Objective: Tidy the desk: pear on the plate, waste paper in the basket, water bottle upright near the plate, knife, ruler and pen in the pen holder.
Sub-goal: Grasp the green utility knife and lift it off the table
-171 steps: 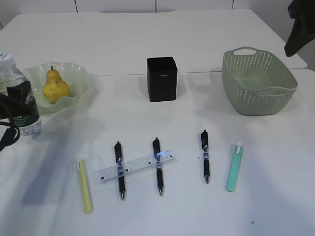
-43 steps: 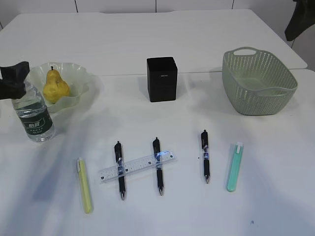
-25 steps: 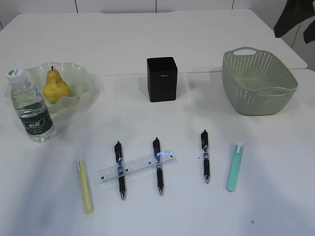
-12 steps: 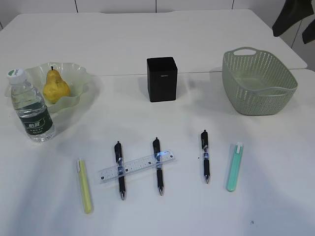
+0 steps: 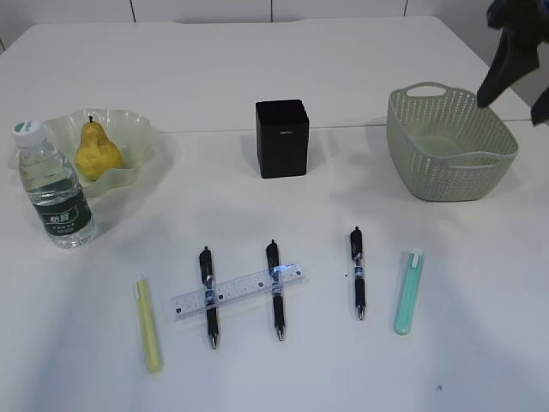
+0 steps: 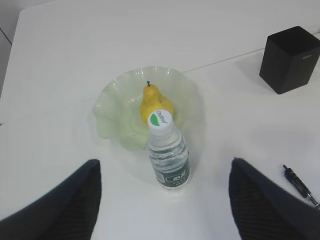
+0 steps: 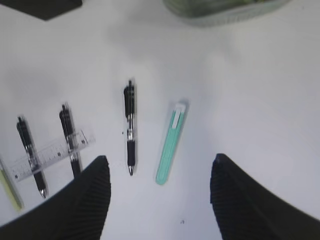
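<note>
Yellow pear w/ short dark stem (image 5: 95, 151) sits in the pale green translucent wavy-rimmed plate (image 5: 137, 129) at far left of the white table (image 5: 343, 69). Small clear plastic water bottle w/ white cap & dark green label (image 5: 57, 187) stands upright just in front of the plate, close to its rim; in the left wrist view its cap overlaps the pear.

Black square pen holder (image 5: 281, 137) stands at centre back, nothing visible inside from this angle. Sage green lattice basket w/ cut-out handles (image 5: 449, 142) is at right back; can't tell if waste paper is inside.

Near edge, L to R: yellow knife-like stick (image 5: 147, 323), 2 black pens (image 5: 208, 296) (image 5: 274, 288) w/ the short transparent ruler (image 5: 238, 291) lying across both, a 3rd black pen (image 5: 357, 271) apart, then a mint green cutter-type knife (image 5: 408, 290).

Left gripper (image 6: 162, 200): jaws wide apart, holding nothing, raised & drawn back from the bottle & plate. Right gripper (image 7: 160, 195): jaws wide apart, empty, high over the 3rd pen & mint knife; in the exterior view it shows at upper right, by the basket.
</note>
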